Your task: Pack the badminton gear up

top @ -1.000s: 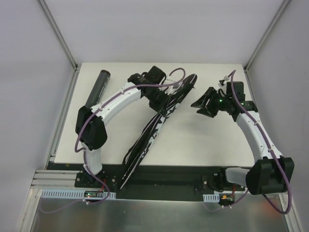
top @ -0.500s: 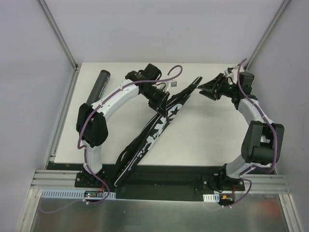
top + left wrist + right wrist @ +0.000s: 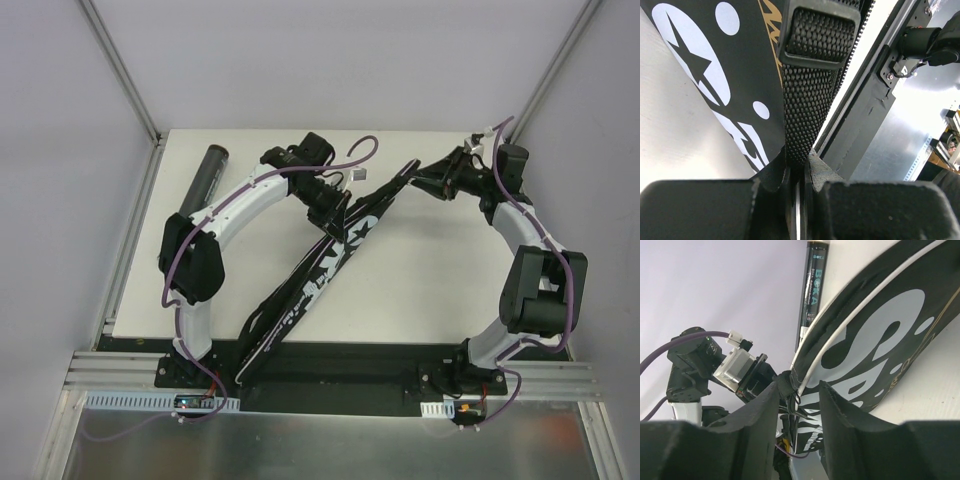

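Note:
The black bag (image 3: 310,280) with white lettering is held up slantwise over the table, from the near edge to the back middle. My left gripper (image 3: 334,214) is over its upper part. In the left wrist view the left gripper (image 3: 800,167) is shut on the bag's woven black strap (image 3: 807,110), beside the bag's starred side (image 3: 715,75). My right gripper (image 3: 420,180) is at the bag's far tip. The right gripper (image 3: 799,387) stands open astride the bag's white-piped edge (image 3: 880,340), its left finger (image 3: 760,415) against a small end tab (image 3: 786,385). The long black tube (image 3: 205,175) lies at the back left.
A small pale square thing (image 3: 357,174) sits on the left arm by its gripper. Grey walls close in the table at the back and on both sides. The black base rail (image 3: 340,365) runs along the near edge, under the bag's lower end.
My right arm has swung from the right middle back to the bag's far tip, and its jaws have narrowed. The bag has turned more onto its edge under the left gripper.

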`<state>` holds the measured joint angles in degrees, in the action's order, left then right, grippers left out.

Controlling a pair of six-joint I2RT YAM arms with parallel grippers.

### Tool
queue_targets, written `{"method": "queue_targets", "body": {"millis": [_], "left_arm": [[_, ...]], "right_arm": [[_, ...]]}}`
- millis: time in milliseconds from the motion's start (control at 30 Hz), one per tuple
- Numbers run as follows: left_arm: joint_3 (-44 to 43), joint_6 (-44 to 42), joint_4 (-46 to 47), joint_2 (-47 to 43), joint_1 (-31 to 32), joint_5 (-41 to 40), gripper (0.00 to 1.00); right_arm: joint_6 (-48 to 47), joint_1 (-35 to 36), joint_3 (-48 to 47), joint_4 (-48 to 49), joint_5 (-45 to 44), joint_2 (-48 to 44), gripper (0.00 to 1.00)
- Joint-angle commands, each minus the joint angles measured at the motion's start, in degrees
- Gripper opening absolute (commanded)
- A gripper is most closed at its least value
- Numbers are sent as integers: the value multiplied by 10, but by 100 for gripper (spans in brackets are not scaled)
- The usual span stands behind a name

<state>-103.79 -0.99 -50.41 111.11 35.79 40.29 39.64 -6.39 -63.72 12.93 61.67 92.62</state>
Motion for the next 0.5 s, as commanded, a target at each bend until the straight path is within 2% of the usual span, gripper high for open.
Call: {"method": "queue_targets", "body": {"millis": [0, 467], "left_arm": [[-21, 7, -12, -2, 0, 29, 0], [-19, 7, -12, 1, -1, 25, 0]], "right_arm": [[11, 10, 0, 37, 21, -13, 36], [17, 31, 6, 37, 19, -15, 20]]}}
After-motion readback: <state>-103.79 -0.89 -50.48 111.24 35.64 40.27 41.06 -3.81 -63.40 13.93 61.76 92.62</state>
